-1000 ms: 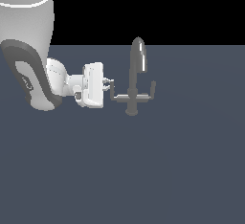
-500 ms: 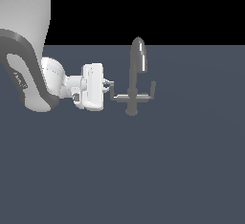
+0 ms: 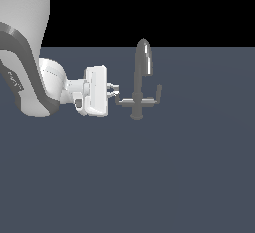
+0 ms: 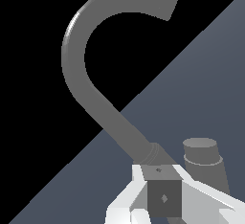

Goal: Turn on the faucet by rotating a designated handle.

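glossy arched grey faucet [image 3: 142, 72], thin L-shaped handle [image 3: 122, 98]

a flat, plain slate-grey floor [image 3: 189, 177] carries only the faucet [image 3: 142, 72], a small grey tap standing upright on its round base, set nearer the floor's far edge than its near edge.

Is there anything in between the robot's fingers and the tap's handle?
No. In the exterior view the fingers sit right at the handle with nothing between; the wrist view shows its tip to the right of them.
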`<state>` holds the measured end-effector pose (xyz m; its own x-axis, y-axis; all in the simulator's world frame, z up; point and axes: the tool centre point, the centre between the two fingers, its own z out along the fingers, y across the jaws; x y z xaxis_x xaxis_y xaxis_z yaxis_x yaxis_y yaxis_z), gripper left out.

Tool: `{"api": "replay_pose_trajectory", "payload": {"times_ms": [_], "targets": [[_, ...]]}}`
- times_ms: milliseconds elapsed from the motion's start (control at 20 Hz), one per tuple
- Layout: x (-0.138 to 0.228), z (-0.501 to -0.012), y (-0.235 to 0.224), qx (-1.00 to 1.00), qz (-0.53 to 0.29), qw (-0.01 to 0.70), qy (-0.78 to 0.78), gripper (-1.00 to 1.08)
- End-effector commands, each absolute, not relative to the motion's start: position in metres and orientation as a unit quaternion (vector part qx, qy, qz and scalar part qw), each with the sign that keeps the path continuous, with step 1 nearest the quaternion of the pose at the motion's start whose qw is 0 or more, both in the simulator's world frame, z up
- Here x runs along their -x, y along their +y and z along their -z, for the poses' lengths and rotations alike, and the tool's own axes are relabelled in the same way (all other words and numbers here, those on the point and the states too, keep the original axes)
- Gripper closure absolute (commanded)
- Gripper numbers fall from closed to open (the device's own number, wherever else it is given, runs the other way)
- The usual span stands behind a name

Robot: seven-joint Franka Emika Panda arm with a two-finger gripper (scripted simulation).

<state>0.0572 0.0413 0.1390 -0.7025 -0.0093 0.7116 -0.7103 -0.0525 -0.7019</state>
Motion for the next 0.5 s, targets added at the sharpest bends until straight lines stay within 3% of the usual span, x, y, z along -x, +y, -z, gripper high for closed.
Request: {"api": "replay_pose_trajectory", "payload": {"times_ms": [0,450], "targets": [[-0.046,-0.135,0.041,-0.283,-0.668,0.267,-0.635,1.08],[-0.020,-0.127,0.040,-0.281,-0.668,0.267,-0.635,1.08]]}}
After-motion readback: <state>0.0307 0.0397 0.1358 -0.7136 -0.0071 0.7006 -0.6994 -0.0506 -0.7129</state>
